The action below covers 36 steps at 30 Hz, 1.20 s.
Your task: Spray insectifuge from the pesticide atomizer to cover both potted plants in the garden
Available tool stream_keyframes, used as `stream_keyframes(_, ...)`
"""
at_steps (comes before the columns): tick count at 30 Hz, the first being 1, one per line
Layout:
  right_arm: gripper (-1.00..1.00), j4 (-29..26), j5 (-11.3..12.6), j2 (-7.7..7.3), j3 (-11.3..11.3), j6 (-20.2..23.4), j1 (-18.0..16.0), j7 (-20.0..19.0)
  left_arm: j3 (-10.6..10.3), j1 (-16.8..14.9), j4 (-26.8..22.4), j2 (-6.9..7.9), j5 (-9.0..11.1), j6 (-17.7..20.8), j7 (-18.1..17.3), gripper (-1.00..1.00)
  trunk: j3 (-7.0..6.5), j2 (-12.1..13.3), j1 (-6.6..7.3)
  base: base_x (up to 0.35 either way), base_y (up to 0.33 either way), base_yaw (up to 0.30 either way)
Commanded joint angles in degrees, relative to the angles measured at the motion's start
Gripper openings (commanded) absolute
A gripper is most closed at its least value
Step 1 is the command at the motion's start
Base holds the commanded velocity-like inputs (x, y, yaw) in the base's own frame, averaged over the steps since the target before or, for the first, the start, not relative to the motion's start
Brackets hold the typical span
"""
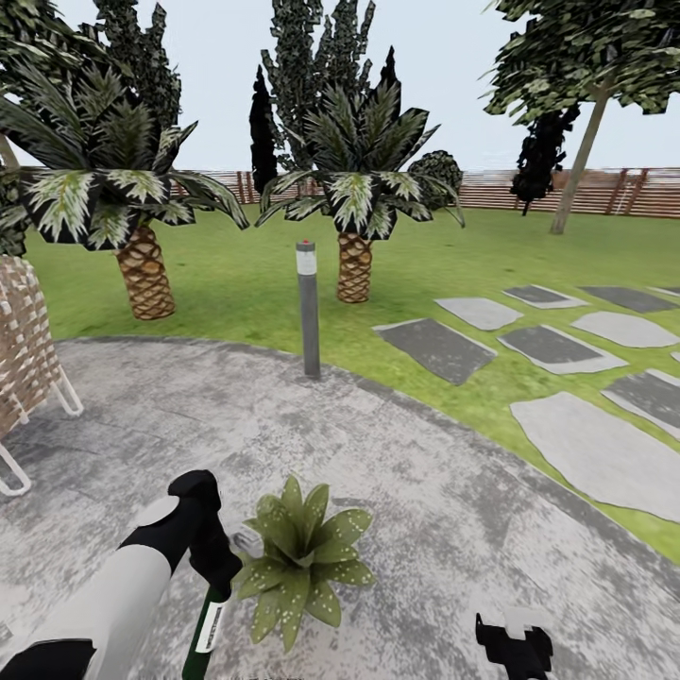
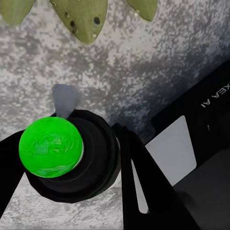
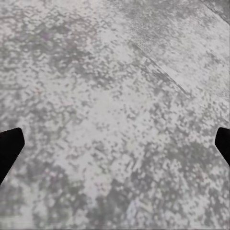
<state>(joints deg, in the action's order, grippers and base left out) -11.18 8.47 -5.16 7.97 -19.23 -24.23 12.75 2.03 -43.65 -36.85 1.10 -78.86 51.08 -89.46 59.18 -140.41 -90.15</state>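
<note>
Left tool (image 1: 219,576) gripping near-upright atomizer (image 1: 206,631), beside plant (image 1: 304,557)

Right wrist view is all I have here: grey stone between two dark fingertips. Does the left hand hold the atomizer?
Observer: Yes. In the head view the left hand is shut on the pesticide atomizer, which hangs below it.
Operator: Is a plant near it?
Observer: One potted plant sits on the patio, right beside the left hand.
Operator: And where is my right hand from that plant?
Observer: The right hand is off to the plant's right in the head view, well apart from it.
</note>
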Motion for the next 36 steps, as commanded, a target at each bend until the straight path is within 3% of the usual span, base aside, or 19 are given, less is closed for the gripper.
stream_keyframes(1,1.0,0.0,0.6,-0.03,0.5,-0.2,0.0,0.2,0.2,0.0,-0.1,0.01,-0.6,0.6,-0.5,-1.0,0.05,0.0,0.01,0.0,0.0,0.276)
stream_keyframes(8,1.0,0.0,0.6,-0.03,0.5,-0.2,0.0,0.2,0.2,0.0,0.0,1.11,-0.6,0.6,-0.2,-1.0,0.05,0.0,0.01,0.0,0.0,0.277)
stream_keyframes(13,1.0,0.0,0.6,-0.03,0.5,-0.2,0.0,0.2,0.2,1.1,0.3,2.32,0.0,0.4,6.3,-1.0,0.05,0.0,0.01,-0.087,0.0,0.277)
stream_keyframes(21,1.0,0.1,0.5,-0.03,0.6,-0.2,0.0,0.1,1.1,2.5,0.3,3.48,0.6,0.3,9.4,-1.0,0.05,0.0,0.01,-0.315,0.0,0.277)
stream_keyframes(23,1.0,0.1,0.5,-0.03,0.6,-0.2,0.0,0.1,2.0,3.3,0.4,3.79,3.7,-0.2,13.2,-1.0,0.05,0.0,0.01,-0.335,0.0,0.277)
stream_keyframes(24,1.0,0.1,0.5,-0.03,0.6,-0.2,0.0,0.1,2.2,4.2,0.4,3.85,6.6,-2.4,16.5,-1.0,0.05,0.0,0.01,-0.335,0.0,0.277)
stream_keyframes(26,1.0,0.1,0.4,-0.01,0.6,-0.2,0.0,0.1,2.4,5.8,0.7,3.89,12.3,-8.3,22.3,-1.0,0.05,0.0,0.01,-0.335,0.0,0.277)
stream_keyframes(28,1.0,0.1,0.4,0.04,0.6,-0.2,0.0,0.0,2.7,9.3,0.9,3.9,20.8,-15.4,29.4,-1.0,0.05,0.0,0.01,-0.335,0.0,0.277)
stream_keyframes(30,1.0,0.1,0.4,0.05,0.6,-0.2,0.0,-0.1,2.9,11.4,0.9,3.96,24.9,-20.9,32.2,-1.0,0.05,0.0,0.01,-0.335,0.0,0.265)
stream_keyframes(34,1.0,0.2,0.3,0.06,0.8,-0.2,0.0,-0.2,3.2,13.7,1.0,3.95,28.1,-30.2,33.8,-1.0,0.05,0.0,0.01,-0.336,-0.014,0.228)
stream_keyframes(36,1.0,0.2,-0.1,0.06,3.9,-0.2,0.0,-0.2,3.8,14.0,1.0,3.97,29.7,-32.1,33.8,-1.0,0.05,0.0,0.01,-0.336,-0.064,0.095)
